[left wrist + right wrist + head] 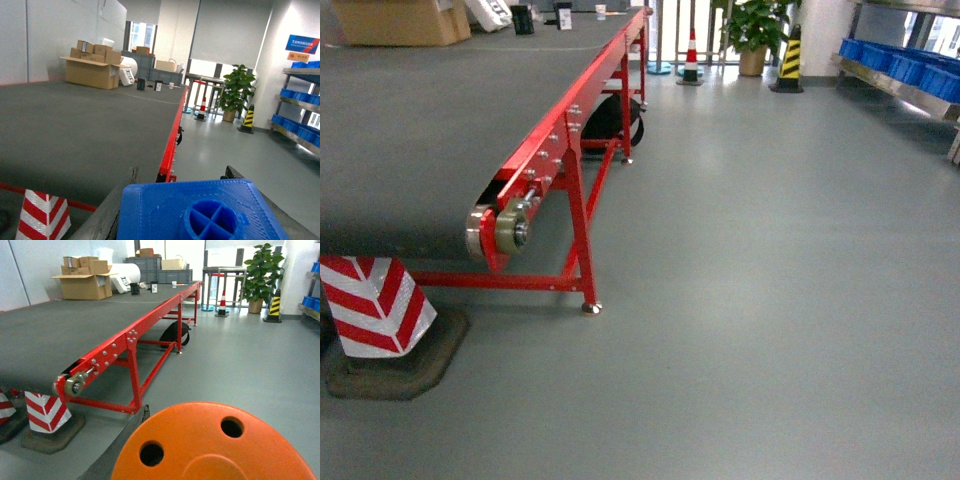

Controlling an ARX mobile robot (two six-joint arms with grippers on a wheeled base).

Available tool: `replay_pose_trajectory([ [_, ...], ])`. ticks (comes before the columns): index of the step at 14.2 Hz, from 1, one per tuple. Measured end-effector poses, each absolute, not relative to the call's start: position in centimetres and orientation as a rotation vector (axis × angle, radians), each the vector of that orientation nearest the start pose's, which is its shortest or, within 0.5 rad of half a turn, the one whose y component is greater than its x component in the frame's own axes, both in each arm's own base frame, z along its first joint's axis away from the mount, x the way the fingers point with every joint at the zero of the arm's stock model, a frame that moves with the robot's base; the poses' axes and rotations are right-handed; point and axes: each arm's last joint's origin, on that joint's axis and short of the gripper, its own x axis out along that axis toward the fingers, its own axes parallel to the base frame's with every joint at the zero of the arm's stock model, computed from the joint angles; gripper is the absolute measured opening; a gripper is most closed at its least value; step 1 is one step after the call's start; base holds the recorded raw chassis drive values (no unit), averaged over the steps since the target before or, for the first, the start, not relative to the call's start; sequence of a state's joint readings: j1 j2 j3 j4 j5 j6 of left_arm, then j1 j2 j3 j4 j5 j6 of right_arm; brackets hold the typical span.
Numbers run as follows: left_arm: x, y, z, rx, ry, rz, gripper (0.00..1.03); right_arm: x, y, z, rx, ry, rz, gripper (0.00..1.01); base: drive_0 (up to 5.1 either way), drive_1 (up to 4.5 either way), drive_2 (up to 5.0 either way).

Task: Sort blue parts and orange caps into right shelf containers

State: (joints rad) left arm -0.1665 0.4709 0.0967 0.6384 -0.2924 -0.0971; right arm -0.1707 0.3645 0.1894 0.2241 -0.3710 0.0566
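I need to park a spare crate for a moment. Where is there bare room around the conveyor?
The grey floor lies bare between the red conveyor frame and the shelf of blue crates. The near belt is bare too. The belt's far end is crowded with cardboard boxes; a striped cone crowds its near corner.

fingers (107, 212): dark grey | flat, straight-edged | matte

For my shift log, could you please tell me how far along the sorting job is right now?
Picking looks done: the left tool carries a blue part and the right tool an orange cap. Still left: crossing the floor to the blue crates on the far right shelf and dropping both in. Nothing visible shows any piece delivered yet.
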Motion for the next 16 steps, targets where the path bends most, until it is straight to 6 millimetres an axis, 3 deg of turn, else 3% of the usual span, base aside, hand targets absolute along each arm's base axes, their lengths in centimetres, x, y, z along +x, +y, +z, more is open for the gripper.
replay_pose_trajectory([
  [16, 12.65, -1.28, 21.43, -0.156, -0.261, 0.113, 0.43, 11.97, -1.0, 21.89, 0.043, -0.044, 0.202, 0.42, 4.9, -1.37, -3.3],
])
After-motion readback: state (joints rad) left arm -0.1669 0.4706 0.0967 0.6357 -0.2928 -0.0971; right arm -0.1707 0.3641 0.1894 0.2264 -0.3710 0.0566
